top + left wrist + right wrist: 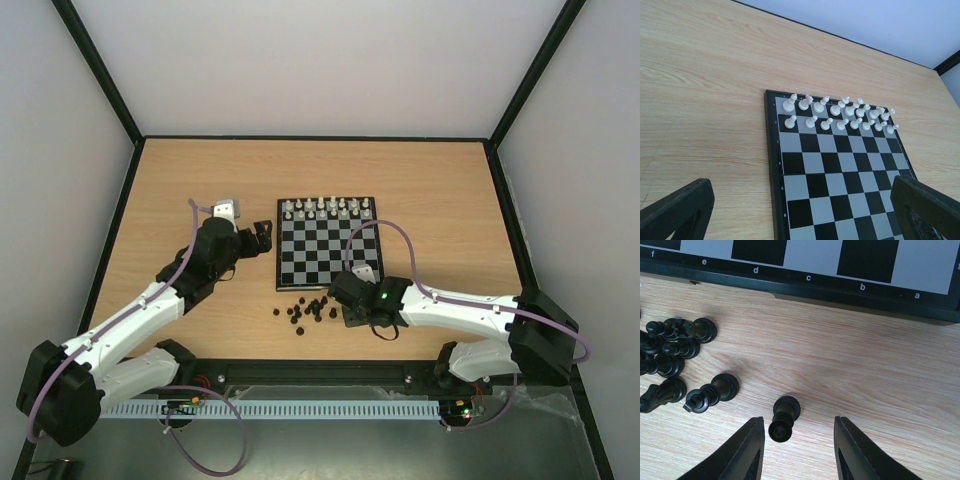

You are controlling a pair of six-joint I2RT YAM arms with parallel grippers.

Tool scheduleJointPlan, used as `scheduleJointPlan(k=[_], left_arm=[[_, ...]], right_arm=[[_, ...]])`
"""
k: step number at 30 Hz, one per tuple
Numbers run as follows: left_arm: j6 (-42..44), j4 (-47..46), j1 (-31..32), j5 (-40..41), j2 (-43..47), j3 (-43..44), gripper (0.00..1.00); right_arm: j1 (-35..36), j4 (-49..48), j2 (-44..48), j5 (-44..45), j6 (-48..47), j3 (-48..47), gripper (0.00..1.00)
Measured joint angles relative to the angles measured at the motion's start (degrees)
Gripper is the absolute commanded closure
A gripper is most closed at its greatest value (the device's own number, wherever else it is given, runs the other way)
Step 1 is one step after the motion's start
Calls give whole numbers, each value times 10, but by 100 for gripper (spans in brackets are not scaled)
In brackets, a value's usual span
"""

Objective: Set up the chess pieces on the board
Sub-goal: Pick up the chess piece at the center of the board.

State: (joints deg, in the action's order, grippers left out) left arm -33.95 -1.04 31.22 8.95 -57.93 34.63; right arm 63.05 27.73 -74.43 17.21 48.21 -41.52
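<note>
Black chess piece (784,419) between parted fingers (747,452) of right tool (798,426), touching neither.

The table (430,190) has a top of light wood with a fine grain. The board (322,262) lies flat on it, about in the middle, with its edges parallel to the table's edges. Just in front of the near edge of the board, the chess pieces (305,308) are in a loose group on the bare wood. Most are upright and some touch each other. One black piece (785,417) stands a little apart, to the right of the group, also upright.
</note>
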Motion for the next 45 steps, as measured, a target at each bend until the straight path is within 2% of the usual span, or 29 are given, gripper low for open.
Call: scheduleJointPlan(k=[16,32,45], left_arm=[[1,0,0,0,0,0,1],[1,-1,0,0,-2,0,0],[1,-1,0,0,-2,0,1]], right_arm=[[0,-10,34,0,-2,0,59],[0,-16,0,0,-5,0,60],[0,-29,-41,1,-8,0,69]])
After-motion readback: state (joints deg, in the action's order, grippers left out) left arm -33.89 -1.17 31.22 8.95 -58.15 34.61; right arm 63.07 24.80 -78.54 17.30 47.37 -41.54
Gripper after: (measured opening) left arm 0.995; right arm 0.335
